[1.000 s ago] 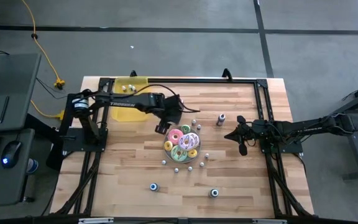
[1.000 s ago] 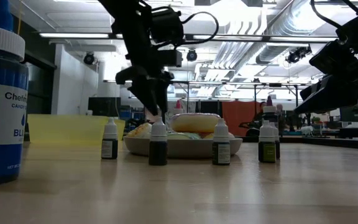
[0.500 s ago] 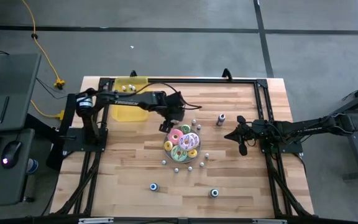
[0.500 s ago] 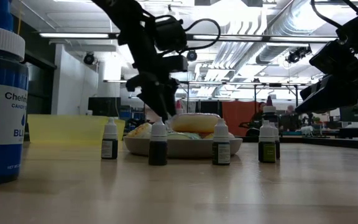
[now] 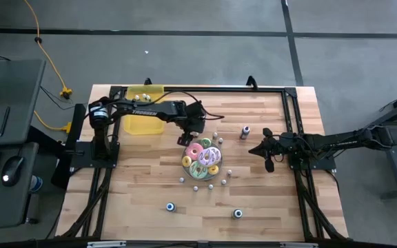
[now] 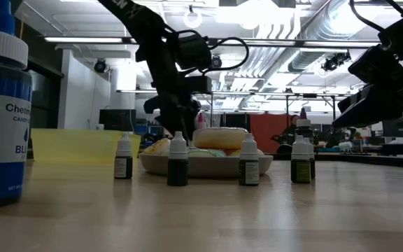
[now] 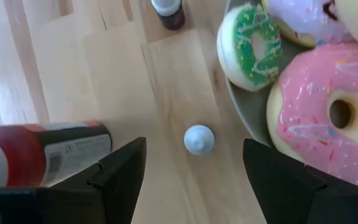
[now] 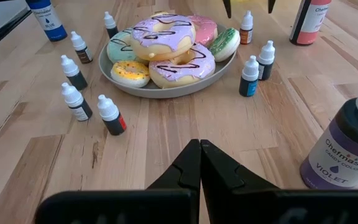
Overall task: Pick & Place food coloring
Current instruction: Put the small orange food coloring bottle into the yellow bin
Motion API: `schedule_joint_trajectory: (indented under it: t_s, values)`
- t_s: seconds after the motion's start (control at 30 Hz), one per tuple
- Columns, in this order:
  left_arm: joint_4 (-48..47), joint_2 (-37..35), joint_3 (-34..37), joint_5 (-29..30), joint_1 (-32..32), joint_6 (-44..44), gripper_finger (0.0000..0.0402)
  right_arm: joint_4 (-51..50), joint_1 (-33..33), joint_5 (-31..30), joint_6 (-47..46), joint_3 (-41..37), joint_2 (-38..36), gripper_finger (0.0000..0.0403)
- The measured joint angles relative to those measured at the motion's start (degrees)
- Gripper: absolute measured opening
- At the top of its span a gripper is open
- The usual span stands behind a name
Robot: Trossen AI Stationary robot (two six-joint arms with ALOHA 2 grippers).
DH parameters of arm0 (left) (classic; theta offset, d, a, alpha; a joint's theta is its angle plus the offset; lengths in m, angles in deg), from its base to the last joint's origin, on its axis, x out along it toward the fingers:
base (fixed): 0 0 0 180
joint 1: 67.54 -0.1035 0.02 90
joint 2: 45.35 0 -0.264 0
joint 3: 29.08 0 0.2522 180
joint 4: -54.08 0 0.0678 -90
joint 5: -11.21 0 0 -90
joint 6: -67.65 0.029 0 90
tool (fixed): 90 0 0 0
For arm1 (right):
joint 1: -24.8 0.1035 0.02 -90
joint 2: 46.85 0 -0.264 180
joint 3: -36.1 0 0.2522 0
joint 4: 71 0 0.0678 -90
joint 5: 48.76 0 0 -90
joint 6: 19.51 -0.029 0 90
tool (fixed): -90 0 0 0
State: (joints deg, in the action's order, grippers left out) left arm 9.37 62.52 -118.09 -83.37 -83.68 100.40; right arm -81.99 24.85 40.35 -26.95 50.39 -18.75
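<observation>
my left gripper (image 7: pixel 185 171) hangs with its fingers spread and nothing between them, right over a small white-capped food coloring bottle (image 7: pixel 199 139) that stands upright on the table (image 5: pixel 274 200). from the wrist camera i look straight down on its cap, so its long axis runs up toward me — the approach i judge best is a plain vertical drop, with one finger passing either side of the cap.

the bottle sits just beside the rim of the plate (image 7: pixel 236 106) of doughnuts, with the pink doughnut (image 7: pixel 328 118) bulging over that edge. that is the tight side: i judge the finger nearest the plate has little room. on the other side a larger red bottle (image 7: pixel 42 152) stands upright, near but apart.

in the high view my left gripper (image 5: pixel 187 138) is at the plate's (image 5: pixel 185 167) far-left edge, much nearer this bottle than the right gripper (image 5: pixel 268 153), which waits clenched shut well off to the right.
</observation>
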Motion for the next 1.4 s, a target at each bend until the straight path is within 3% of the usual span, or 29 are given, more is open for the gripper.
schedule_joint_trajectory:
  t_s: [1.07,1.4]
  values:
    - [0.67,1.11,-0.10,-4.37,-1.64,-4.54,0.0263,-0.01,-0.01,0.01,0.00,0.00,0.02,0.0000]
    - [0.95,2.38,-0.06,-4.39,-1.49,-5.22,0.0196,-0.01,0.00,0.00,0.00,-0.01,0.01,0.0000]
